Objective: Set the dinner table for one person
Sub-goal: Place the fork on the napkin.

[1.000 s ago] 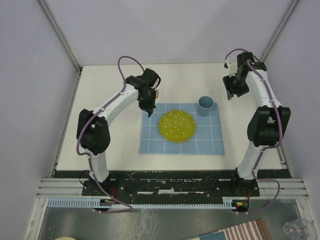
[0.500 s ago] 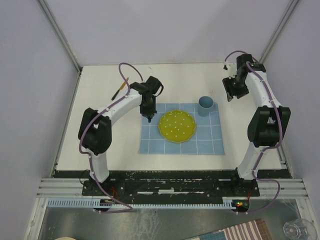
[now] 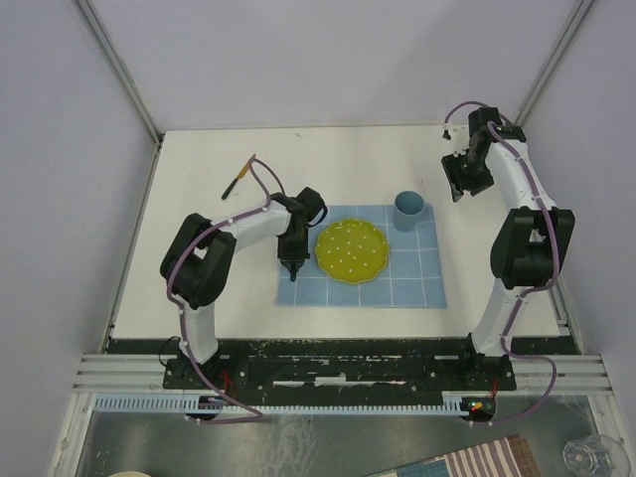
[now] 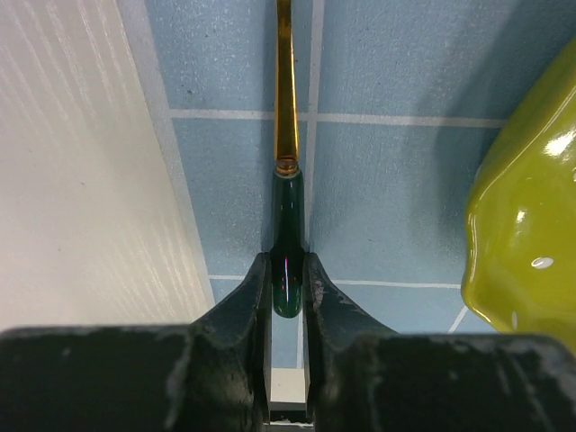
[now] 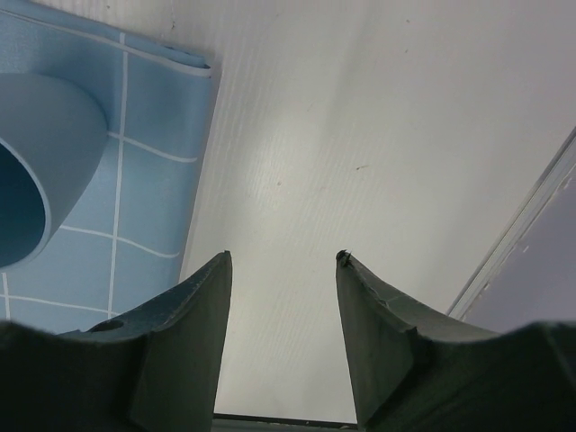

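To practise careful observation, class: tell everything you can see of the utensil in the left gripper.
The utensil is slim: a glossy dark green handle end, then a small collar and a gold, metallic-looking shaft. Its head leaves the left wrist view, so its type is unclear. The left gripper is shut on the green end. The utensil runs over the blue grid cloth, beside the yellow plate without touching it.
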`<state>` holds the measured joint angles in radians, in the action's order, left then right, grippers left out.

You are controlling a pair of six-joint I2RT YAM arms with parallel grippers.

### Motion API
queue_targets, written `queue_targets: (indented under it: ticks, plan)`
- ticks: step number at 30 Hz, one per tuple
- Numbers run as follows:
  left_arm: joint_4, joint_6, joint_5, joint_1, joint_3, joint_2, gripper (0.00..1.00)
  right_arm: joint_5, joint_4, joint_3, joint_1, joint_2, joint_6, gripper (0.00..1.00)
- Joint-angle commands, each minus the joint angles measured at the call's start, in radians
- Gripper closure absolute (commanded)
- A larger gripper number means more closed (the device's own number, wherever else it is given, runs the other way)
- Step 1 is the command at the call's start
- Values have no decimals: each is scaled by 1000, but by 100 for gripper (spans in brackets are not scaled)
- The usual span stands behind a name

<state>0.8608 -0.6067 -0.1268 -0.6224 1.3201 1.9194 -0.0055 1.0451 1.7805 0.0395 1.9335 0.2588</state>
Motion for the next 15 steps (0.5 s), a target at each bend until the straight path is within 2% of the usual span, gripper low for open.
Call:
queue_targets:
  ticks: [1, 8, 15]
  plan:
    - [-40, -55, 1, 9, 7, -41, 97, 14, -5, 85, 2, 43, 10, 42]
    - [-22, -41, 21, 16, 77, 25, 97, 12, 13, 122, 2, 64, 9, 43]
    - [-17, -42, 44, 17, 80, 41, 97, 28, 8, 98, 2, 48, 14, 43]
